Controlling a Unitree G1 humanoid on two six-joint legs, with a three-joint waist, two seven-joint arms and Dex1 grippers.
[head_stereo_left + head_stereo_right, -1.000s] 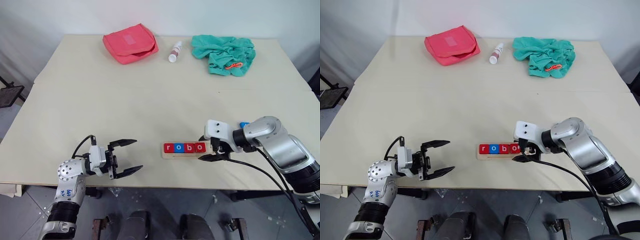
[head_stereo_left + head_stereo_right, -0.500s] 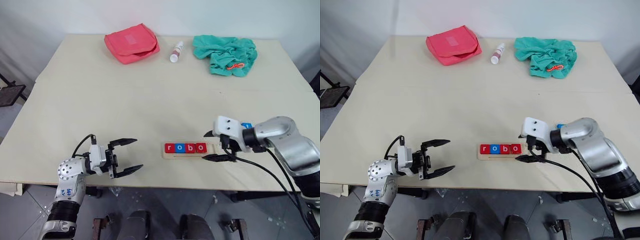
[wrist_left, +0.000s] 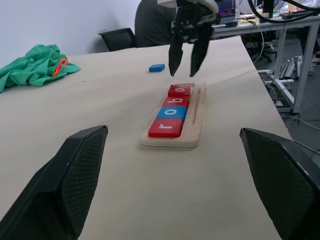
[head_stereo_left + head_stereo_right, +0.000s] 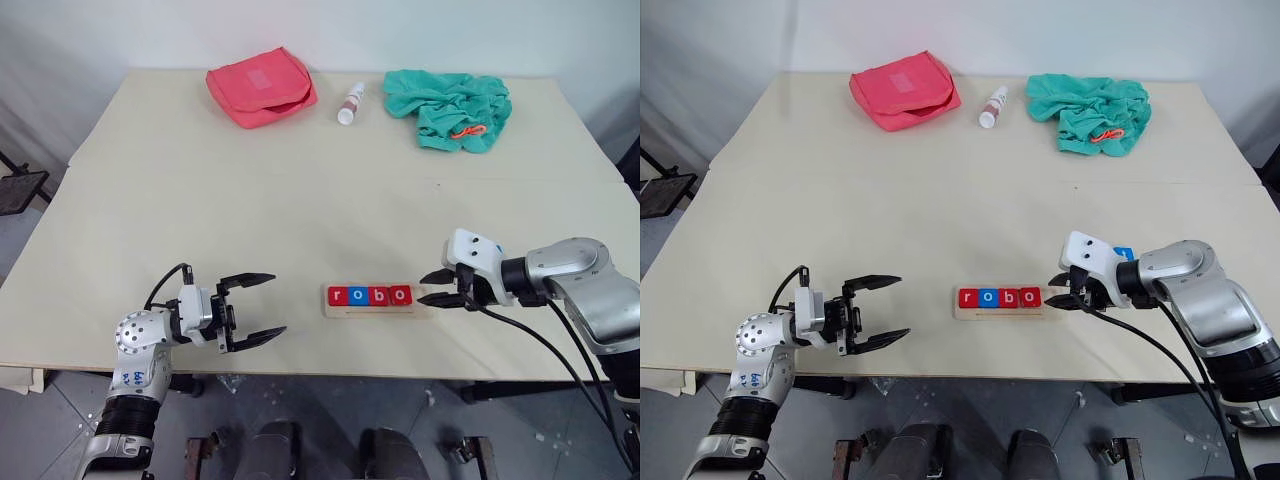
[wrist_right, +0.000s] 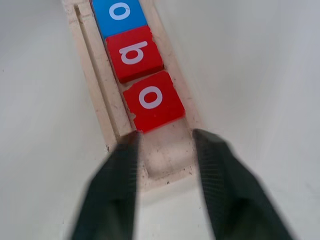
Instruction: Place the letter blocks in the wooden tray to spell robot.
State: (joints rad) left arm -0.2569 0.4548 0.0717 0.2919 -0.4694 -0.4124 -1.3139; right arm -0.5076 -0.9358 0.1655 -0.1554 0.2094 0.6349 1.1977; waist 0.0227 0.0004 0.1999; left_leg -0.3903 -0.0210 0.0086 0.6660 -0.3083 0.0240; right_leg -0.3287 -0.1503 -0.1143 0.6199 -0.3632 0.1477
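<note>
Four tiles spelling "robo" (image 4: 370, 295) sit in the wooden tray (image 4: 336, 312) on the counter (image 4: 300, 200). Our right end effector (image 4: 438, 287), at the tray's 3 o'clock end, is partly open and empty; the left end effector (image 4: 258, 307) hangs wide open, empty. Next we judge: fetch the blue tile (image 3: 156, 67), partly hidden, its letter unreadable.

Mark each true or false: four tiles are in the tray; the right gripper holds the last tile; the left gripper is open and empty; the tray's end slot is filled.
Four tiles are in the tray: true.
The right gripper holds the last tile: false; the blue tile lies on the table.
The left gripper is open and empty: true.
The tray's end slot is filled: false, it is bare.
</note>
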